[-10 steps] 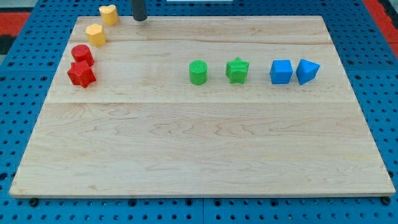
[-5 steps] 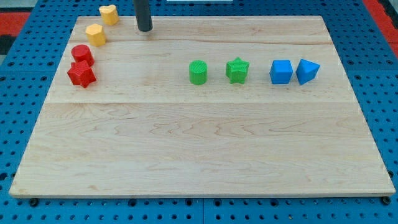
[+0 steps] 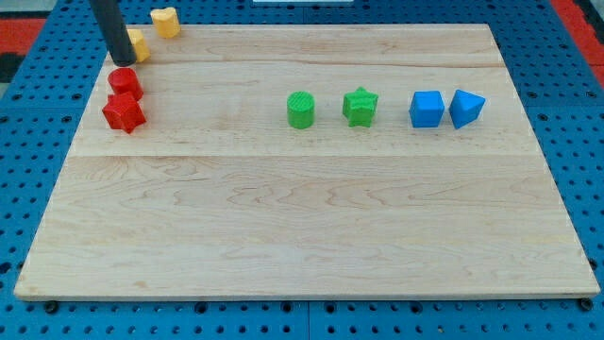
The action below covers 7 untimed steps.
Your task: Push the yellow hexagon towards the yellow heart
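In the camera view, near the worktop's top-left corner, my tip (image 3: 121,59) rests against the left side of the yellow hexagon (image 3: 139,43), partly hiding it; being a bare rod, it grips nothing. The yellow heart (image 3: 165,21) sits just beyond at the top edge, and the red blocks (image 3: 124,99) lie just below my tip along the left edge.

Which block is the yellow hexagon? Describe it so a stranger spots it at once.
Go to the wooden board's corner at the view's top left. Two yellow blocks sit there; the yellow hexagon is the lower-left one, flat-sided, right beside my tip, unlike the rounded yellow heart.
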Each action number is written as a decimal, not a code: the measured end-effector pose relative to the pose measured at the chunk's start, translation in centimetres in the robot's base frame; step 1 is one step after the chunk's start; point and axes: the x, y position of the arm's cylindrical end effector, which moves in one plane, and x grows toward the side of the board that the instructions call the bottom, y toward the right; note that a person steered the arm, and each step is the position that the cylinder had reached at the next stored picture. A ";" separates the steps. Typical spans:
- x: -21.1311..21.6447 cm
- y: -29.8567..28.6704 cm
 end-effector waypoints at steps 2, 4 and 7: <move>-1.8 -1.0; -2.5 0.4; -1.7 3.5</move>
